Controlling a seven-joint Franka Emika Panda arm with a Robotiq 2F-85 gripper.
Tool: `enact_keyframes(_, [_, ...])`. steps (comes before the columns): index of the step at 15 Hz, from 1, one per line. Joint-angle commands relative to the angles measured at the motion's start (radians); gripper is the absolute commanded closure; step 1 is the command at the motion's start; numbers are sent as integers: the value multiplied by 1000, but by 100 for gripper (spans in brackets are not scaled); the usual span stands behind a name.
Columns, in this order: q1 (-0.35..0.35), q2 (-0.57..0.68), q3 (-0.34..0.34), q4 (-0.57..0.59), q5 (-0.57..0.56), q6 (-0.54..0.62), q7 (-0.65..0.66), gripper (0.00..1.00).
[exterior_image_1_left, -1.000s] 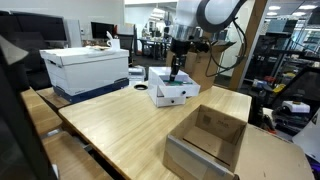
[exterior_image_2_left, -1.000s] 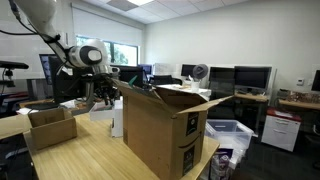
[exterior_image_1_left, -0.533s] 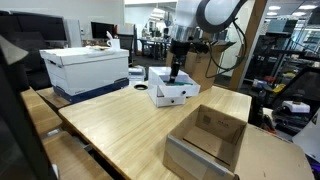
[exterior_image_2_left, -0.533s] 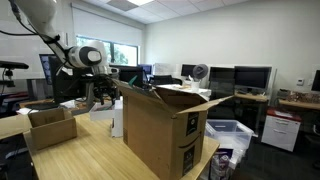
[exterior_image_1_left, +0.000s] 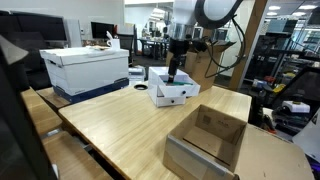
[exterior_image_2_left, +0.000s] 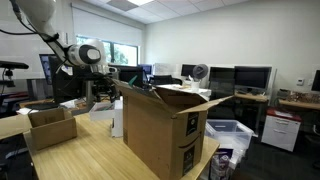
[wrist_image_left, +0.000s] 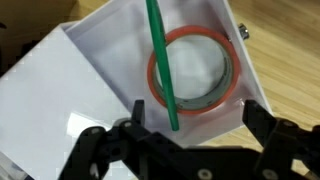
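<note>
Table (exterior_image_1_left: 120, 130) of pale wood, and we start at its left end in an exterior view: a big white storage box (exterior_image_1_left: 88, 66) on a blue base sits there, well apart from the action. Moving along to the middle, the Robotiq gripper (exterior_image_1_left: 172, 74) hangs straight down over a small white box (exterior_image_1_left: 172, 95), its tips just at the box's top. Further right, near the table's front corner, an open cardboard box (exterior_image_1_left: 210, 135) stands on its own.

Now the wrist view, left edge first: the bare white top of the small white box (wrist_image_left: 95, 70) fills that side. Next, a green stick (wrist_image_left: 161, 60) slants down across the left part of an orange ring (wrist_image_left: 236, 72), which lies flat on the box floor. The gripper (wrist_image_left: 192, 108) has its jaws spread wide, one dark finger on each side. The stick's lower end sits between them, closer to the finger on the view's left. Neither finger presses on it; nothing is gripped.
</note>
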Motion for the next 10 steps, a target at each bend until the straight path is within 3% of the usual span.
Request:
enact_keyframes(1, [12, -25, 5, 19, 14, -76, 102, 0])
enact_keyframes(10, [52, -42, 27, 37, 60, -266, 392, 0])
